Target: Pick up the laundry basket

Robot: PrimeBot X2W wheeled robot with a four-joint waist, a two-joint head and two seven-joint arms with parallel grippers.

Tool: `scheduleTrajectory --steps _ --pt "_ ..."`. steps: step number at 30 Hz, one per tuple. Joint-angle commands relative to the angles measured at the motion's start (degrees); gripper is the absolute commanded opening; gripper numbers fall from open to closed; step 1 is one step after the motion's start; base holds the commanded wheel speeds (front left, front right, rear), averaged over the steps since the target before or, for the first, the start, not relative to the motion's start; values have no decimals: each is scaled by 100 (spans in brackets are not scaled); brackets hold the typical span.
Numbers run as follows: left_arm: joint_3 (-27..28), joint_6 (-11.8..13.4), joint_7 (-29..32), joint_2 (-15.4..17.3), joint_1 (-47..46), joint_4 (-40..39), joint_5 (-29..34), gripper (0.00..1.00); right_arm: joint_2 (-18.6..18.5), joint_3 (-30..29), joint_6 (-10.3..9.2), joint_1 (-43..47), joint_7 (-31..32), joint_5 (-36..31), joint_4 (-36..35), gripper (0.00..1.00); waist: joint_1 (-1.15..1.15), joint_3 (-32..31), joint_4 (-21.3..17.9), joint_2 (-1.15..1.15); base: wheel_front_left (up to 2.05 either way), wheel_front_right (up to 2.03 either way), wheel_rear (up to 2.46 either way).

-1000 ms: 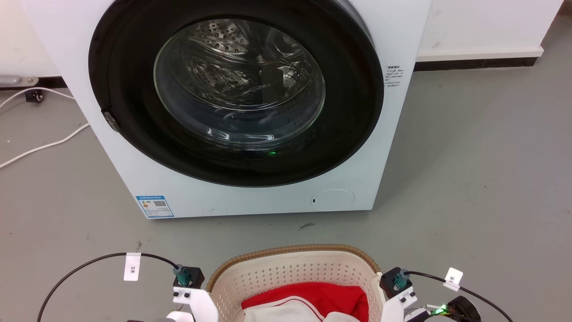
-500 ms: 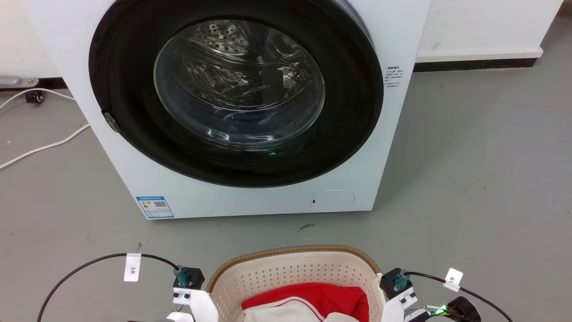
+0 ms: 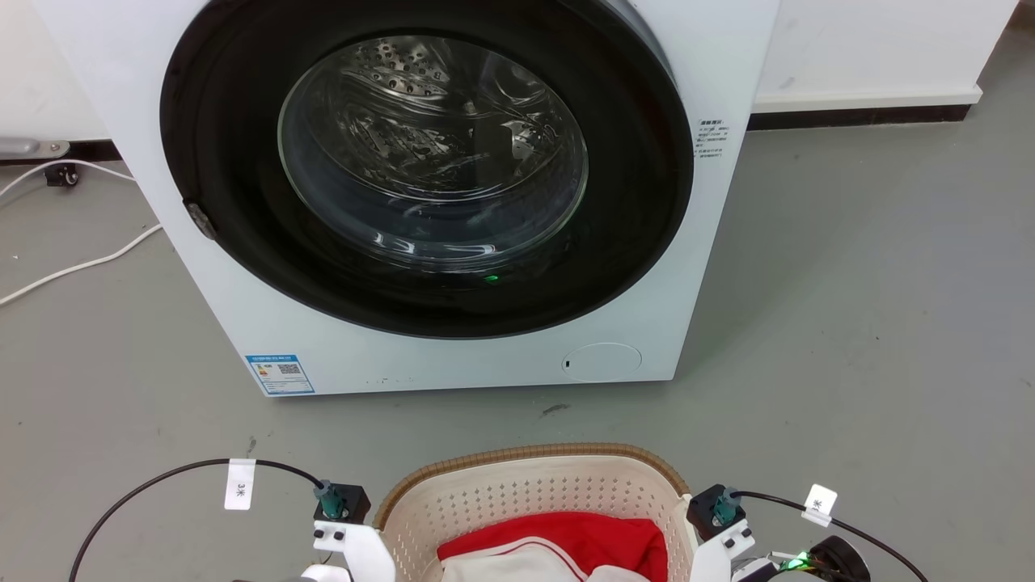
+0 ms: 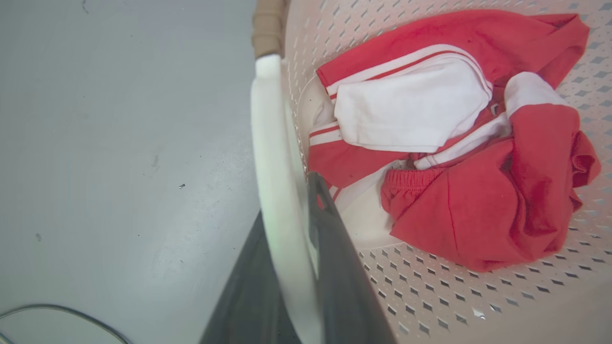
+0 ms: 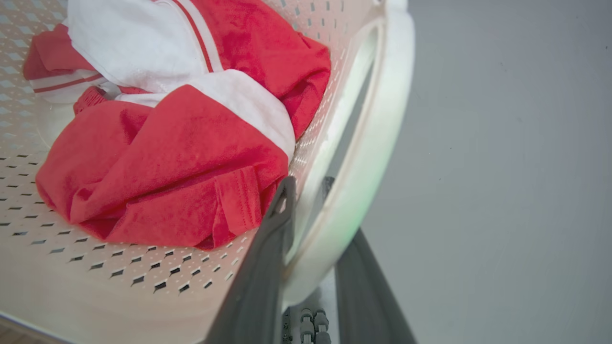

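Note:
The laundry basket, cream perforated plastic with a brown woven-look rim, sits at the bottom centre of the head view. Red and white clothes lie inside it. In the left wrist view my left gripper is shut across the basket's white loop handle, one dark finger inside the basket and the other outside. In the right wrist view my right gripper is shut on the opposite white handle in the same way. Both wrist mounts flank the basket's sides in the head view.
A white front-loading washer with a round glass door stands just beyond the basket. White cables trail on the grey floor at the left. Black cables run from both wrists. A white wall base lies at the back right.

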Motion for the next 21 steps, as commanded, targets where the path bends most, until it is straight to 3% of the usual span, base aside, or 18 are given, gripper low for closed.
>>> scheduleTrajectory --steps 1,21 --pt "-42 -57 -32 -3 -102 -36 -17 0 -6 47 16 -79 -28 23 1 0 0 4 -1 0 0 0 0" --pt "-264 -57 -86 3 -129 9 -243 0 -7 202 16 -103 -53 159 18 0 0 30 -7 0 0 0 0"
